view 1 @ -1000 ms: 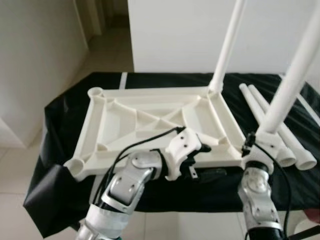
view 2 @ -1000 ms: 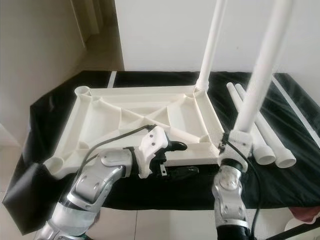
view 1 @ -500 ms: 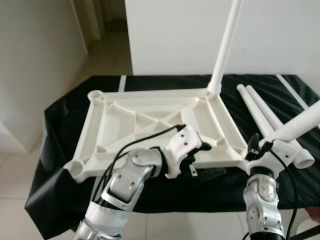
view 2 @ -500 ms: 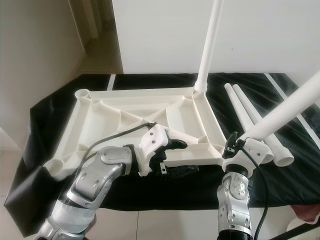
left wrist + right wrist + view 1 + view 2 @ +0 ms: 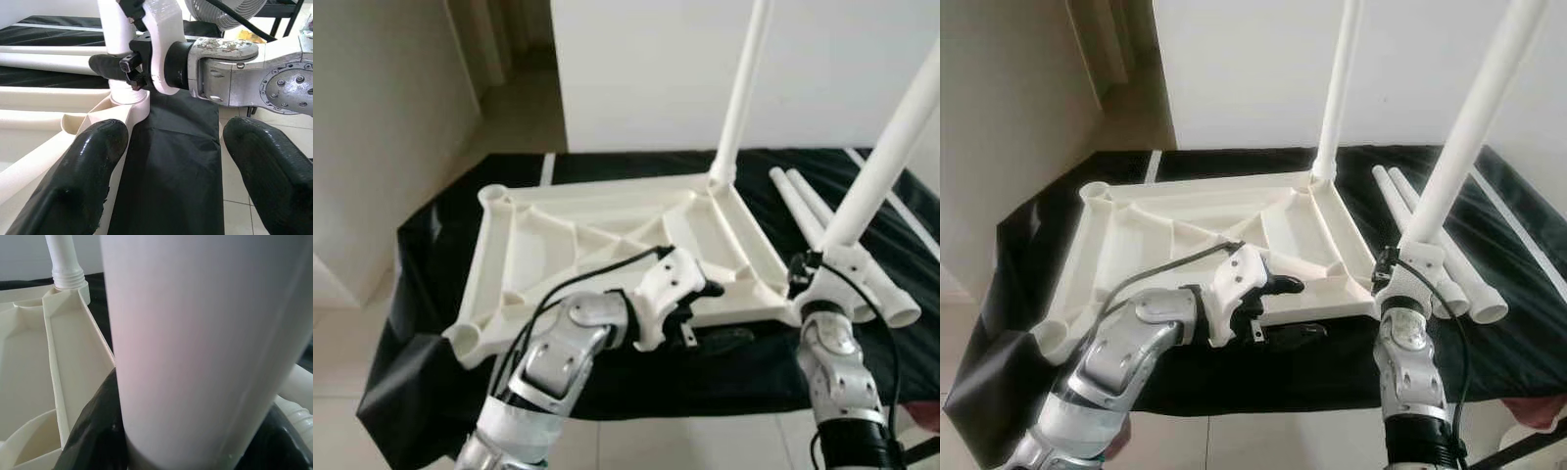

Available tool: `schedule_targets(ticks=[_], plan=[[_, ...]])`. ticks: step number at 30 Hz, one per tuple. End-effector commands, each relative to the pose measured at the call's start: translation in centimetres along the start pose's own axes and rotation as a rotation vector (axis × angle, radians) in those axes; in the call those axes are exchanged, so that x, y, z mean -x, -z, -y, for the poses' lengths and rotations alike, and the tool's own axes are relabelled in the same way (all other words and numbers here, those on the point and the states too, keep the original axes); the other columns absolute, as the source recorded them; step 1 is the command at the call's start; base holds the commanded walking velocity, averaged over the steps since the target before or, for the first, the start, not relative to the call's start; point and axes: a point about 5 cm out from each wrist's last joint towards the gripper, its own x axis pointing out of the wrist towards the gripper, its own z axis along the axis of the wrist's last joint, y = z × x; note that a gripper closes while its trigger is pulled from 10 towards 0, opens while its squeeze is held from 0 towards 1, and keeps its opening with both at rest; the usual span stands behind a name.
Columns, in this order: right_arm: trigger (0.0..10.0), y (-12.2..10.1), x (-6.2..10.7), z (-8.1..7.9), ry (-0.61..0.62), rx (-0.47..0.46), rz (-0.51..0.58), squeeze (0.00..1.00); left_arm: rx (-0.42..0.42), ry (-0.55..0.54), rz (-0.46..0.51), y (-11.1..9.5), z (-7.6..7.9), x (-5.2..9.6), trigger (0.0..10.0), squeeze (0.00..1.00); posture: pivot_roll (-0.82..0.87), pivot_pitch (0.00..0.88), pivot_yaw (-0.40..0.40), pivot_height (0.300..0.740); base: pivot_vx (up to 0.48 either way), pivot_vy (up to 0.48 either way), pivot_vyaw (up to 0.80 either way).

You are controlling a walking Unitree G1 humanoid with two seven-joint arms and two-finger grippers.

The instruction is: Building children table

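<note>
Tabletop (image 5: 607, 230), ribbed cream plastic; right hand (image 5: 824, 277) grips smooth leg (image 5: 886, 157), left hand (image 5: 166, 161) open.

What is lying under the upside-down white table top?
A black cloth lies under the table top and hangs over the edge. The surface below the cloth is covered.

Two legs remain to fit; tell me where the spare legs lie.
In the left eye view, the spare legs lie on the black cloth, right of the tabletop, behind the right gripper.
</note>
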Motion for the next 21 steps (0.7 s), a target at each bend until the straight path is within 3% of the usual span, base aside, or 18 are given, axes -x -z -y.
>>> schedule_targets(ticks=[1, 7, 8, 14, 16, 17, 21], plan=[[10.0, 5.6, 1.2, 0.3, 0.004, 0.078, -0.286, 0.00, -0.005, -0.048, 0.002, -0.3, -0.2, 0.0, 10.0, 0.00, -0.01, 0.000, 0.029, 0.740, 0.000, 0.000, 0.00], [10.0, 6.1, 1.7, 0.2, 0.025, 0.047, -0.327, 0.00, -0.004, -0.052, 0.001, -0.3, -0.3, 0.1, 10.0, 0.00, -0.01, 0.000, 0.029, 0.740, 0.000, 0.000, 0.00], [10.0, 6.0, 2.0, 0.3, 0.062, -0.012, -0.302, 0.00, -0.004, -0.053, 0.002, -0.3, -0.3, 0.1, 10.0, 0.00, -0.01, 0.000, 0.026, 0.740, 0.000, 0.000, 0.00], [10.0, 6.0, 2.8, 0.5, 0.147, -0.085, -0.271, 0.00, -0.002, -0.055, 0.002, -0.2, -0.3, 0.2, 10.0, 0.00, -0.01, 0.000, 0.027, 0.740, 0.000, 0.000, 0.00], [10.0, 5.4, 3.1, 0.5, 0.218, -0.128, -0.212, 0.00, -0.001, -0.052, 0.003, -0.2, -0.3, 0.1, 10.0, 0.00, -0.01, 0.000, 0.029, 0.740, 0.000, 0.000, 0.00], [10.0, 4.2, 3.9, 0.1, 0.355, -0.211, -0.132, 0.00, -0.001, -0.044, 0.004, -0.2, -0.2, 0.0, 10.0, 0.00, -0.02, 0.000, 0.029, 0.740, 0.000, 0.000, 0.00], [10.0, 4.2, 4.2, -1.4, 0.370, -0.276, -0.162, 0.00, -0.003, -0.032, 0.005, -0.3, -0.1, -0.1, 10.0, 0.00, -0.02, 0.000, 0.028, 0.740, 0.000, 0.000, 0.00]])
